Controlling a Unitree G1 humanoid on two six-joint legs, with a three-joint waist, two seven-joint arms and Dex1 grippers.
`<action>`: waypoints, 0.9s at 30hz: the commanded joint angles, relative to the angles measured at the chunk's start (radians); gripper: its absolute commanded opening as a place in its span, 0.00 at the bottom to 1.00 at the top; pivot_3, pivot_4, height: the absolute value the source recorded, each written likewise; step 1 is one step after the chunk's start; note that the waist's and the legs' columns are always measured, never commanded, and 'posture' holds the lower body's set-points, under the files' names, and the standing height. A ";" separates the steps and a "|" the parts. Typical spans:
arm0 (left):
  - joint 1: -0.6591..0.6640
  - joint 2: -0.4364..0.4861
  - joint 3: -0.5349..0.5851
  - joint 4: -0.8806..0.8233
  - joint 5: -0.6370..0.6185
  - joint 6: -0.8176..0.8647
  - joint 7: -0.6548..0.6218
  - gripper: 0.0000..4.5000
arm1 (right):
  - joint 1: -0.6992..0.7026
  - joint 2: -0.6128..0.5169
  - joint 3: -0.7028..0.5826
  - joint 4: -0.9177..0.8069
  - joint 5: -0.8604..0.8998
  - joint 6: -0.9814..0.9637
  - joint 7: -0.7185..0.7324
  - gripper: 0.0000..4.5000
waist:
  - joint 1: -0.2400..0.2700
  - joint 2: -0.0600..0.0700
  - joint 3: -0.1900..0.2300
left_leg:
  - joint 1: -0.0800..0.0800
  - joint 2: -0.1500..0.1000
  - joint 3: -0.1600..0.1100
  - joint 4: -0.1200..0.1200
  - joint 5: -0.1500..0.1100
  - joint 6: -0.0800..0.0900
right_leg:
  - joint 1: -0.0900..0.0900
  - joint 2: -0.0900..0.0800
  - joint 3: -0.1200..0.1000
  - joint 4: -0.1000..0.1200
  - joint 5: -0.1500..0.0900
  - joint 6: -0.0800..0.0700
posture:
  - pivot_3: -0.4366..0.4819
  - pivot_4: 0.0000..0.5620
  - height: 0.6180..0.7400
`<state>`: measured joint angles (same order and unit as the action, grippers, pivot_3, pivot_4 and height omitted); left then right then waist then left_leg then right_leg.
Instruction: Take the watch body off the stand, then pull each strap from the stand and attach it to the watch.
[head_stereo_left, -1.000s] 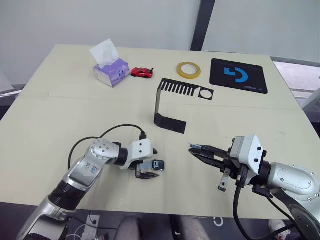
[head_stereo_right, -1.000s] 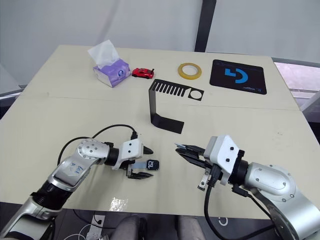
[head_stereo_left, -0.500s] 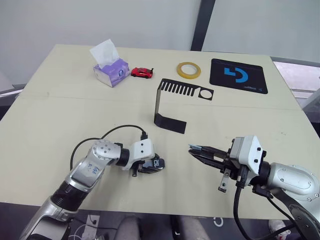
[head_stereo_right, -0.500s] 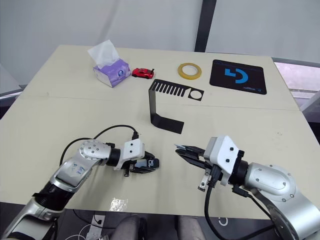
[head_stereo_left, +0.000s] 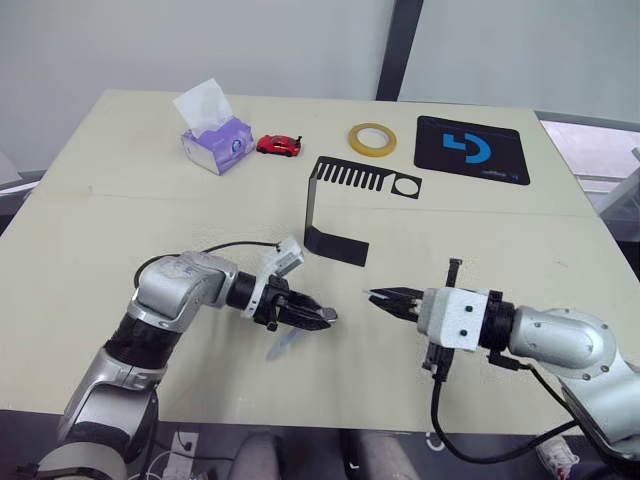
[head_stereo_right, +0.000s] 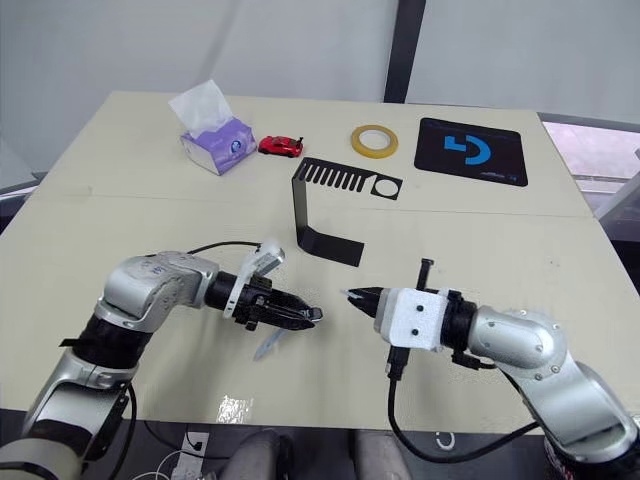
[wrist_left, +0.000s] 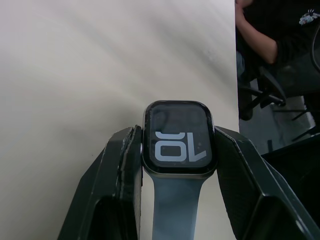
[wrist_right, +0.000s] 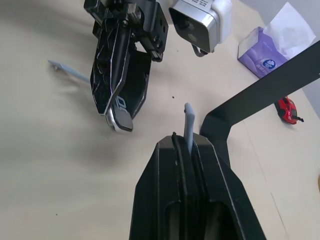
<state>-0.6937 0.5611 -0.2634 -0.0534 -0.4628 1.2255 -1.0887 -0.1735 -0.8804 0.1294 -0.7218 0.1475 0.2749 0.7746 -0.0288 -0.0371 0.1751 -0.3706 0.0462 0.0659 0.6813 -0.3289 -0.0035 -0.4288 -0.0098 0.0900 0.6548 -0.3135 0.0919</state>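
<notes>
Watch body (wrist_left: 179, 145) clamped in left end effector (head_stereo_left: 318, 315), facing right end effector's (head_stereo_left: 385, 297) strap (wrist_right: 189, 126).

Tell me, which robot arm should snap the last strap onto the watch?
Probably the right. Its tool pinches the second strap, aimed at the watch body's free end. The left tool just grips the watch, one strap already hanging from it.
</notes>
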 joint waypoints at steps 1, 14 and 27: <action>-0.051 -0.039 0.017 0.025 -0.043 0.061 0.031 0.38 | -0.031 -0.025 0.054 0.019 -0.100 -0.071 0.038 0.00 | 0.001 0.000 0.000 | 0.000 0.000 0.000 0.000 0.000 0.000 | 0.000 0.000 0.000 0.000 0.000 0.000 | 0.48 0.27 0.98; -0.097 -0.088 0.056 0.060 -0.094 0.130 0.111 0.38 | -0.037 0.011 0.100 0.055 -0.196 -0.067 0.070 0.00 | 0.000 0.000 0.000 | 0.000 0.000 0.000 0.001 0.000 -0.002 | 0.000 -0.001 0.001 0.002 0.000 0.000 | 0.48 0.27 0.98; -0.097 -0.082 0.053 0.045 -0.132 0.141 0.133 0.38 | -0.041 0.034 0.130 0.069 -0.279 -0.064 0.079 0.00 | 0.001 0.000 0.000 | 0.000 0.000 0.000 0.001 0.001 -0.004 | 0.000 -0.001 0.001 0.002 0.000 0.000 | 0.48 0.27 0.98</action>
<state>-0.7758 0.4771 -0.2217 0.0176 -0.5691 1.3670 -0.9534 -0.2068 -0.8513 0.2688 -0.6402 -0.1193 0.2181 0.8559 -0.0280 -0.0371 0.1751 -0.3703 0.0460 0.0656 0.6820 -0.3282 -0.0071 -0.4290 -0.0111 0.0914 0.6569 -0.3137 0.0915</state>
